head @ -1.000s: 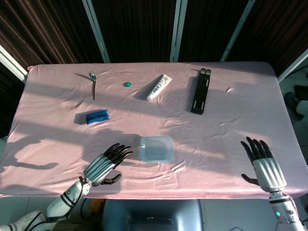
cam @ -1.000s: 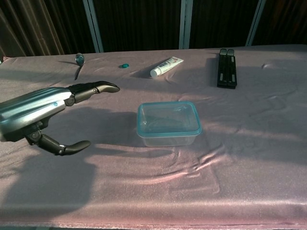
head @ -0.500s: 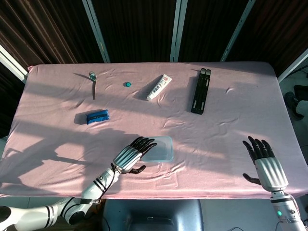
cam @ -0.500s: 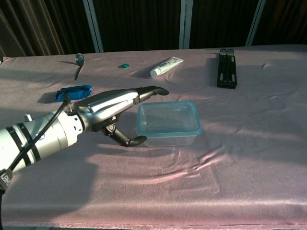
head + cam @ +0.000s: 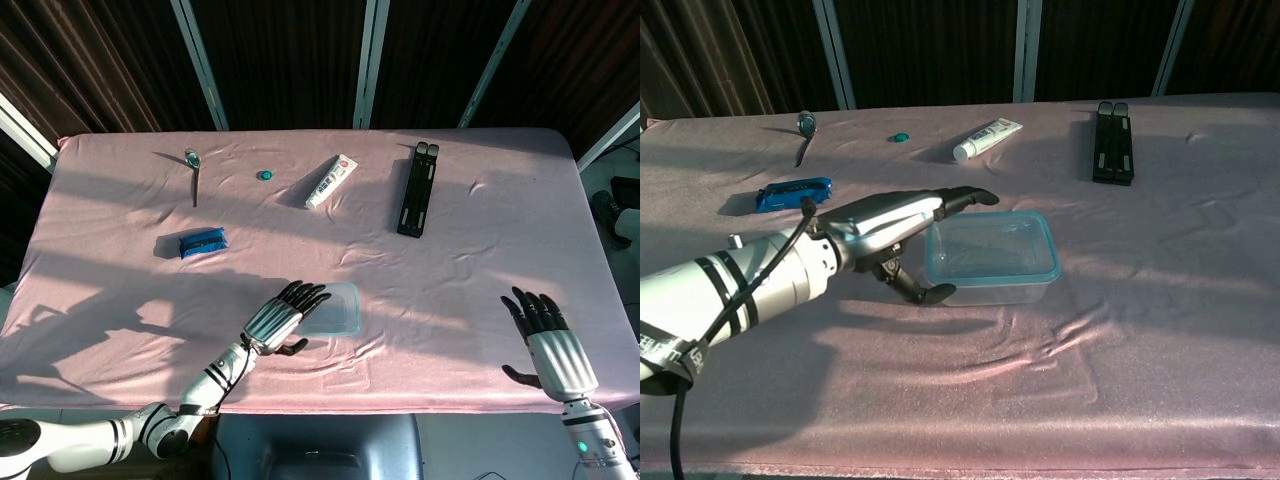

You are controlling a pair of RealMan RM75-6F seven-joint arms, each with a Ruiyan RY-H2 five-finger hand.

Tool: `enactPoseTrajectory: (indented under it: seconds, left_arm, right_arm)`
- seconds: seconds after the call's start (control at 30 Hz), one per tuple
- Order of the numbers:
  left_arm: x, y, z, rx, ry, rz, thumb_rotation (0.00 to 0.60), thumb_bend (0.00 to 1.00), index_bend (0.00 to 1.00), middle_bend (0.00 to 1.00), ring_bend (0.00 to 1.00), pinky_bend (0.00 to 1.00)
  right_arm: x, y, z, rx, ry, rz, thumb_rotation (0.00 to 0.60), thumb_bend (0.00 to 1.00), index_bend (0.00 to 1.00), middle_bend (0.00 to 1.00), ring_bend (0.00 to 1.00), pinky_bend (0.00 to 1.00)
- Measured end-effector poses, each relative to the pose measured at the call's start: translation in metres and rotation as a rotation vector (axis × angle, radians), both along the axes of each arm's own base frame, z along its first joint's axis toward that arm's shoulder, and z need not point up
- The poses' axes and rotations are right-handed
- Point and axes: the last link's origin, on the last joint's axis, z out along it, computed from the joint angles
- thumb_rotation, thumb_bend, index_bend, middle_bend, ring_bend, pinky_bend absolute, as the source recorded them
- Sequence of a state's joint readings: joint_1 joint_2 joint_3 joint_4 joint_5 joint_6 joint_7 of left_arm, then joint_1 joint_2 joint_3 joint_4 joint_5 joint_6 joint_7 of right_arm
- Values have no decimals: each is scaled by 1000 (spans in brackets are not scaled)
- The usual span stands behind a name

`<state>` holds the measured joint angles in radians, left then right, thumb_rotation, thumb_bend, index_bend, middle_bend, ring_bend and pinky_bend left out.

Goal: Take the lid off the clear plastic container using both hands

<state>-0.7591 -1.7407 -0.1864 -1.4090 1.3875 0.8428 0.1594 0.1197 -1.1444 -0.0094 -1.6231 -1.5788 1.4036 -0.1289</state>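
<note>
A toothpaste tube (image 5: pixel 331 181), spoon (image 5: pixel 193 160), blue packet (image 5: pixel 202 242) and black folded stand (image 5: pixel 417 188) lie well beyond the clear plastic container (image 5: pixel 992 257), lid (image 5: pixel 991 245) on, near the bench's (image 5: pixel 480 260) front edge. The left hand (image 5: pixel 278 320) reaches flat over its left rim, fingers (image 5: pixel 962 198) extended together, thumb low beside the wall. The right hand (image 5: pixel 548 340) hovers far right, fingers spread, empty.

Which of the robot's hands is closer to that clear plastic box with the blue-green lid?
The left hand. It is right at the clear plastic box, fingers over its near-left edge. The right hand hovers far off by the table's right edge.
</note>
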Motion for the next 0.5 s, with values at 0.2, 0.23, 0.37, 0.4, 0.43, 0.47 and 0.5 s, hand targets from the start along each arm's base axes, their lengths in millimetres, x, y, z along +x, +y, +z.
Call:
enactPoseTrajectory:
  seconds: [0.2,0.23,0.37,0.4,0.43,0.47,0.5]
  left_arm:
    - [3,6,-8,-8,17,11,600,316,0,0,0,0]
    - [3,6,-9,-9,20,12,600,316,0,0,0,0]
    - [4,11,-11,-6,26,26,600,313,0,0,0,0]
    - [5,12,-11,-4,27,30,600,311,0,0,0,0]
    - [5,13,-11,-3,27,33,600,311,0,0,0,0]
    - [5,13,-11,-4,27,36,600,310,0,0,0,0]
    - [6,14,-11,-4,27,37,600,311,0,0,0,0]
  right_arm:
    - [-1,0,1,14,-3,-5,600,147,0,0,0,0]
    - [-1,0,2,13,-3,-7,600,147,0,0,0,0]
    - [-1,0,2,14,-2,-11,600,147,0,0,0,0]
    - [-2,0,2,14,-2,-13,600,147,0,0,0,0]
    - [-2,0,2,14,-2,-14,600,147,0,0,0,0]
    - [-2,0,3,14,-2,-15,600,147,0,0,0,0]
    - [-2,0,3,14,-2,-16,600,147,0,0,0,0]
